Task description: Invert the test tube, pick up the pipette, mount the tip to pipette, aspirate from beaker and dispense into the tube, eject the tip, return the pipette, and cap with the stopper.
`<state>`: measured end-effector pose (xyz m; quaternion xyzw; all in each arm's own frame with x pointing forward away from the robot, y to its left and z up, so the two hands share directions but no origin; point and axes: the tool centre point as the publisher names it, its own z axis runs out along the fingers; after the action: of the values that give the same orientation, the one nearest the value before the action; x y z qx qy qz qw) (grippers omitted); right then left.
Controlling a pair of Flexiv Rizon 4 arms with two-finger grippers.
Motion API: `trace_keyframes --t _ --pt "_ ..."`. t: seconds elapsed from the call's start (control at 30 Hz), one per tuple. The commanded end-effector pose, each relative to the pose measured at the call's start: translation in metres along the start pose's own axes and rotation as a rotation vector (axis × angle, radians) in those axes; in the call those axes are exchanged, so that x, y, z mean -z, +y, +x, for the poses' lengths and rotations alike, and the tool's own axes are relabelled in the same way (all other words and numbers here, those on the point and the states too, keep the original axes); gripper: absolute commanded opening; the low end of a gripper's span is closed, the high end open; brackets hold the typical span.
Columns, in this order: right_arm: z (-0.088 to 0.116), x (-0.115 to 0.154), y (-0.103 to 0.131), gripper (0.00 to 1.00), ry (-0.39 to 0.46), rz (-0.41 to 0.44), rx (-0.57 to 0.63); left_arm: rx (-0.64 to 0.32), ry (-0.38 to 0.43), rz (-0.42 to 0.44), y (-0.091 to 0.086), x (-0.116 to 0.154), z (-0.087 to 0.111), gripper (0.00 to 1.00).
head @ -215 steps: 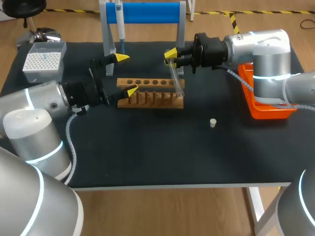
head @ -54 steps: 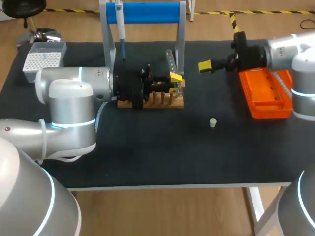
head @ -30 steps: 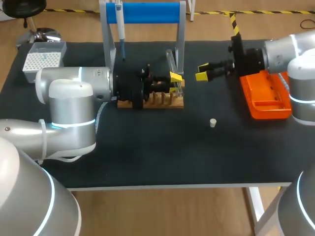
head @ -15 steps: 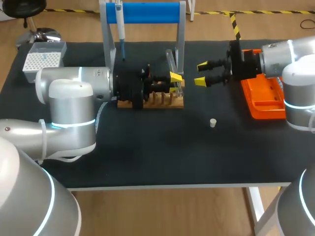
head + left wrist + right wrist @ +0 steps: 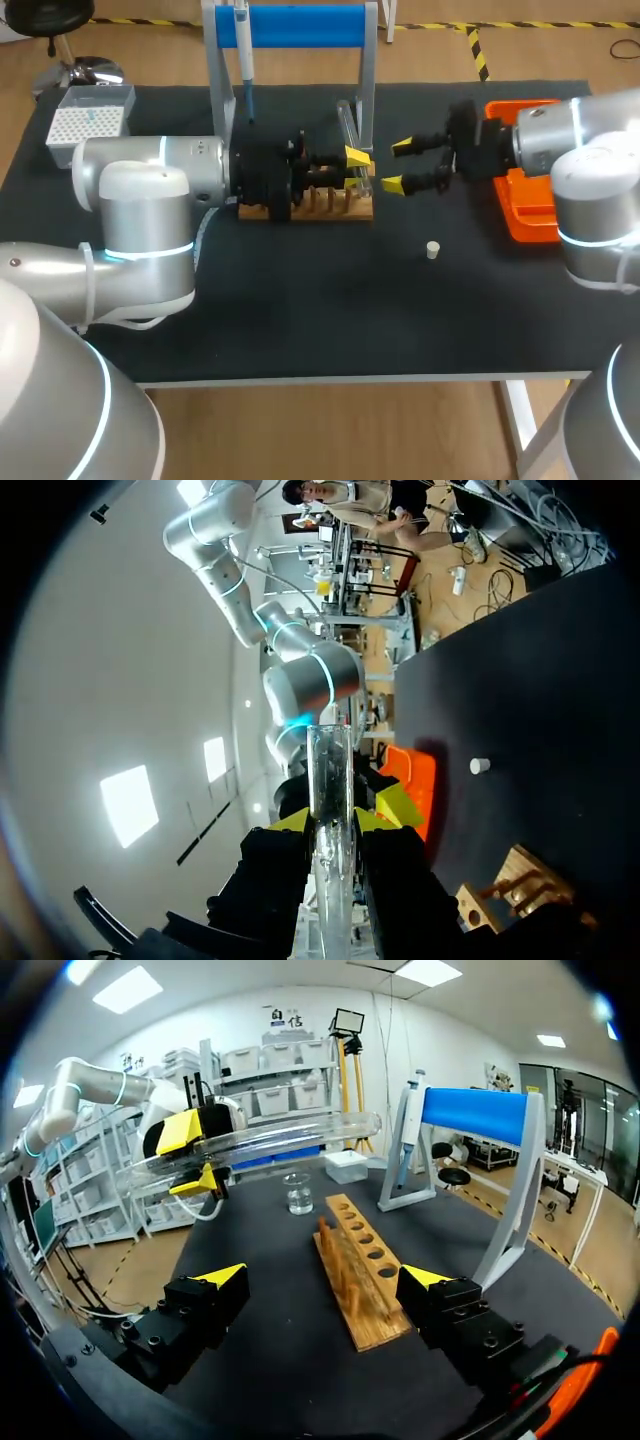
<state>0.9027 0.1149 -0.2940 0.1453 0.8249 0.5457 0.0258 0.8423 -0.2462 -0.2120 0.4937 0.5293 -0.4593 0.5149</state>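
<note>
test tube (image 5: 352, 135) is being held nearly level over the right end of the wooden rack (image 5: 320, 207). neither end is sitting in a hole. the left hand (image 5: 357, 159) is clamping it, one yellow tip pressing on each side of the glass. in the left wrist view the test tube (image 5: 328, 780) is running straight out between the fingers of the left hand (image 5: 338, 815), and in the right wrist view the test tube (image 5: 260, 1145) is lying across, ahead of and above the right hand (image 5: 323, 1278).

the right hand (image 5: 397, 166) is hovering just to the right of the tube, not touching it, with its fingers spread wide apart and holding nothing. the rack (image 5: 360, 1270) is lying ahead of it between its tips, and the beaker (image 5: 297, 1193) is standing beyond the rack's far end.

the rack is sitting toward the far middle of the tabletop (image 5: 300, 320). the pipette (image 5: 243, 50) is hanging on the blue stand (image 5: 300, 25) at the far edge, behind the rack. the stopper (image 5: 432, 250) is lying alone near the middle of the tabletop, toward the right, well apart from both hands. the orange tray (image 5: 530, 215) is lying by the right edge, under the right arm. the tip box (image 5: 88, 125) is sitting at the far left corner.
</note>
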Motion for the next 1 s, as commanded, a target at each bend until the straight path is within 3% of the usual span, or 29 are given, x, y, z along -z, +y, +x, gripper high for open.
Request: trace_keyframes --t 0.03,0.5,0.6,0.73,1.0 --pt "0.000 0.000 0.001 1.00 0.001 0.002 -0.001 0.000 0.001 0.000 0.000 0.000 0.000 0.00" --pt "0.000 0.000 0.001 1.00 0.001 0.002 -0.001 0.016 -0.010 0.016 -0.001 0.002 0.000 0.00" --pt "0.000 0.000 0.001 1.00 0.001 0.002 -0.001 0.129 -0.054 0.067 0.002 0.011 -0.003 0.00" --pt "0.000 0.000 0.001 1.00 0.001 0.002 -0.001 0.275 -0.052 0.109 0.009 0.021 -0.010 0.00" --pt "0.000 0.000 0.001 1.00 0.001 0.002 -0.001 0.579 0.008 0.131 0.023 0.032 -0.027 0.00"
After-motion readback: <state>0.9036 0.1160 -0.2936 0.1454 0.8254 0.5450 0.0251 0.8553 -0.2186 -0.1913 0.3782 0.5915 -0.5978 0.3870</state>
